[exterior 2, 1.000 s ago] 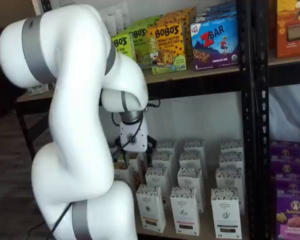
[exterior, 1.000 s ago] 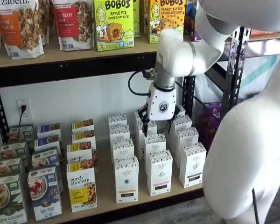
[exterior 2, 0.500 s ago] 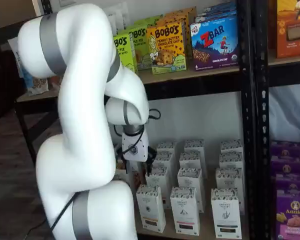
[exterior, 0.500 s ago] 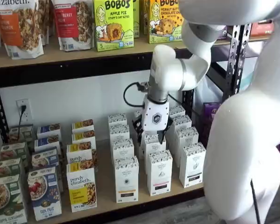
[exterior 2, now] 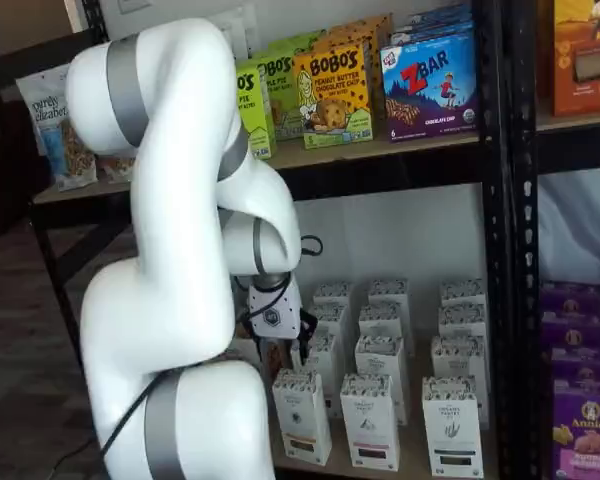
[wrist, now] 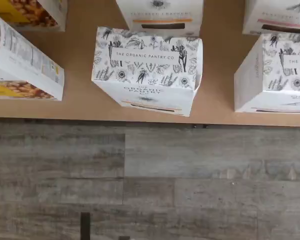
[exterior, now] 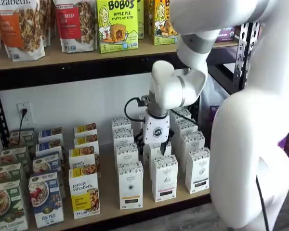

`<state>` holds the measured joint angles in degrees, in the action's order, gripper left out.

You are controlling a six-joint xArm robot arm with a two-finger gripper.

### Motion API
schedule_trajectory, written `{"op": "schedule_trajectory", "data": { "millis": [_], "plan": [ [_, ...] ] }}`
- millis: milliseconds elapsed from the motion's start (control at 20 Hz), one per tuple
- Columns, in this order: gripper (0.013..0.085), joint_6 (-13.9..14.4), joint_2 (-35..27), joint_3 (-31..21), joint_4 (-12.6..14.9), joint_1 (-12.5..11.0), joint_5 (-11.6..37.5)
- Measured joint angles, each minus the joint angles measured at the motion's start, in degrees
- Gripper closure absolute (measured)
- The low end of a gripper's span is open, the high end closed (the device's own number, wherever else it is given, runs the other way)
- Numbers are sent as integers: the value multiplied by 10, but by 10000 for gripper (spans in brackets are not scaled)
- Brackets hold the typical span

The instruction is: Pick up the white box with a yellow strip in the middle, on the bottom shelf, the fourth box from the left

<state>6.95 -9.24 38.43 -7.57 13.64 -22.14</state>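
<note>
Your gripper [exterior: 153, 148] hangs with fingers spread and empty above the white cartons, while the white box [exterior: 130, 185] with the yellowish strip stands untouched at the front of the bottom shelf [exterior: 111, 204], so the descent, grasp and lift remain ahead of you.

White arm [exterior: 241, 120] bulks large at the front in both shelf views, bent sharply at the elbow, forearm folded back and down. Wrist [exterior: 164, 91] turned straight downward, a black cable looping off its side. Gripper [exterior: 151, 148] pointed down in a shelf view, white body with a dark round mark, black fingers [exterior: 140, 150] only partly showing below it. Same gripper [exterior 2: 288, 345] low beside the arm's bulk. Jaws spread at their widest, nothing seen between them.
</note>
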Motion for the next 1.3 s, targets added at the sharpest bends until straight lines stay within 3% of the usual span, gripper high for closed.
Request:
{"op": "schedule_trajectory", "data": {
  "millis": [500, 750, 1100, 1300],
  "plan": [
    [130, -31, -95, 64, -37, 6, 26],
    [130, -14, -138, 96, -21, 9, 42],
    [130, -24, -188, 139, -35, 13, 53],
    [130, -20, -211, 164, -29, 11, 51]
  ]
}}
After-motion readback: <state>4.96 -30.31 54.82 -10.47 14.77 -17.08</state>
